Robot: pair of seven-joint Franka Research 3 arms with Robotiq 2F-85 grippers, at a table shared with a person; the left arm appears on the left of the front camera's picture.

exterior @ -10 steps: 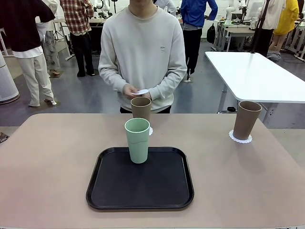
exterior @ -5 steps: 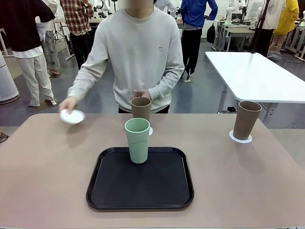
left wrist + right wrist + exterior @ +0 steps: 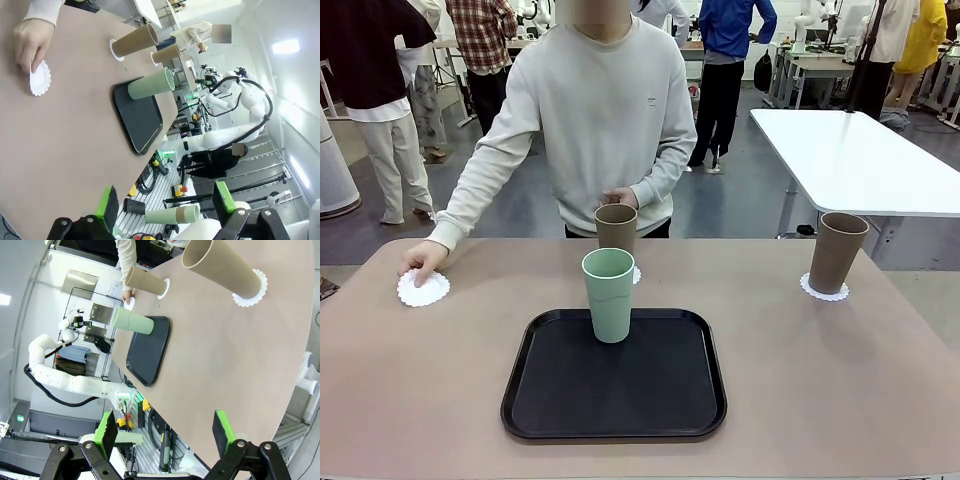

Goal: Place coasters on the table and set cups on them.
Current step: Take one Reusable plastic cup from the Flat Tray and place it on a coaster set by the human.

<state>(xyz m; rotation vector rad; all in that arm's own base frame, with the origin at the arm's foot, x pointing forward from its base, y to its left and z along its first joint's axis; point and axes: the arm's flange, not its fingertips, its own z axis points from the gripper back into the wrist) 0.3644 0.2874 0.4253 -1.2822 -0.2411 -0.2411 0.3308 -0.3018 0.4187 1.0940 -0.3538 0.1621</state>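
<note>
Touching the left coaster (image 3: 424, 288): person's hand (image 3: 420, 262), fingertips on the doily's far edge; doily tilted, that edge still held up off the worktop (image 3: 840, 380), at 10 o'clock.
left end effector (image 3: 165, 200): jaws spread wide, nothing between them, clear of the worktop.
tray (image 3: 650, 390): black, at 6 o'clock.
green cup (image 3: 608, 295): upright on the tray, near its 12 o'clock edge.
middle tan cup (image 3: 616, 228): upright at 12 o'clock, just behind the green cup, on the middle coaster (image 3: 636, 274), lace showing at the base's 3 o'clock side.
right tan cup (image 3: 838, 252): upright at 2 o'clock, centred on the right coaster (image 3: 824, 290).
right end effector (image 3: 165, 432): jaws spread wide, nothing between them, above the worktop.
</note>
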